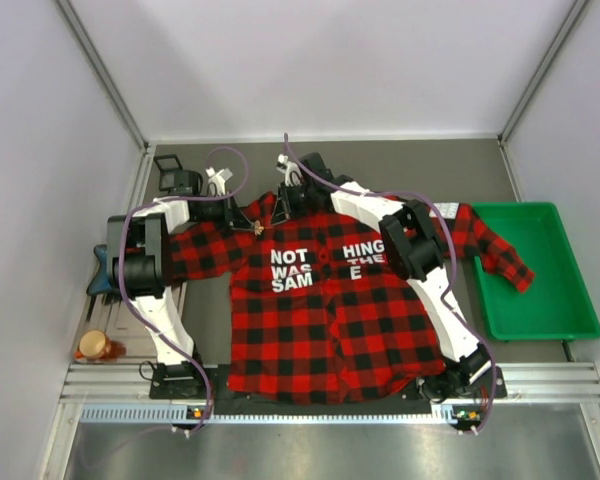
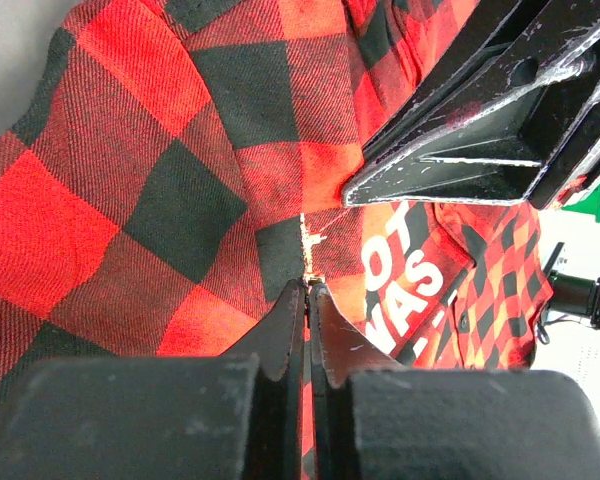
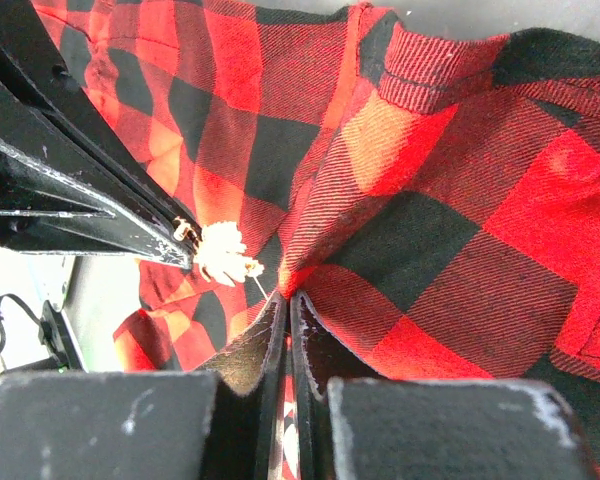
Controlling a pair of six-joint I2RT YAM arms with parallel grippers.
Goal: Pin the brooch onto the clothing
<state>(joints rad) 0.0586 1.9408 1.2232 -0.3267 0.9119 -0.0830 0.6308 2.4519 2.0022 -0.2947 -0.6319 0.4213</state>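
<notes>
The clothing [image 1: 320,330], a red-and-black plaid shirt with white lettering, lies spread flat on the table. Both grippers meet at its left collar area. My left gripper [image 2: 307,285] is shut on the brooch [image 3: 220,250], a tiny pale leaf-shaped pin seen edge-on in the left wrist view. Its bare needle points toward the cloth. My right gripper [image 3: 288,297] is shut on a pinched-up fold of the shirt [image 3: 460,200] right beside the brooch. In the top view the left gripper [image 1: 252,226] and right gripper [image 1: 278,212] nearly touch.
A green tray [image 1: 530,270] stands at the right, with the shirt's right sleeve cuff lying inside it. A dark blue object [image 1: 105,270] and a round orange-brown object [image 1: 95,347] sit left of the left arm. Grey walls close in the sides.
</notes>
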